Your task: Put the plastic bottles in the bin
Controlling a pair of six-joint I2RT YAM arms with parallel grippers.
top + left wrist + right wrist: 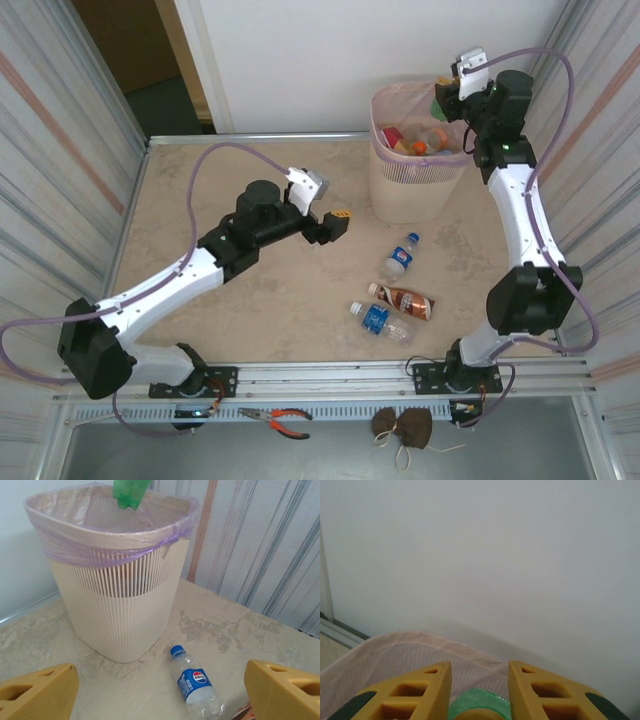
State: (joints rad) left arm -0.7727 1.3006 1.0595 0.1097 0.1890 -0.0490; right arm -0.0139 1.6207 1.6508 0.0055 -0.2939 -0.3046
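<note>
The beige slotted bin (415, 195), lined with a pink bag, stands at the back right and holds several bottles (412, 142). My right gripper (447, 100) hangs over its far right rim, shut on a green bottle (480, 706); that green bottle (129, 492) dangles above the bin (120, 620) mouth. My left gripper (335, 222) is open and empty, hovering left of the bin. Three bottles lie on the table: a clear blue-labelled one (400, 257), a brown one (402, 300) and another clear blue-labelled one (378, 320). The blue-capped bottle (197, 685) lies below and to the right of my left gripper's (160, 680) spread fingers.
Red-handled pliers (278, 418) and a brown pouch (403, 427) lie on the near ledge below the rail. Striped walls close in the left and right sides, and a white wall rises behind the bin.
</note>
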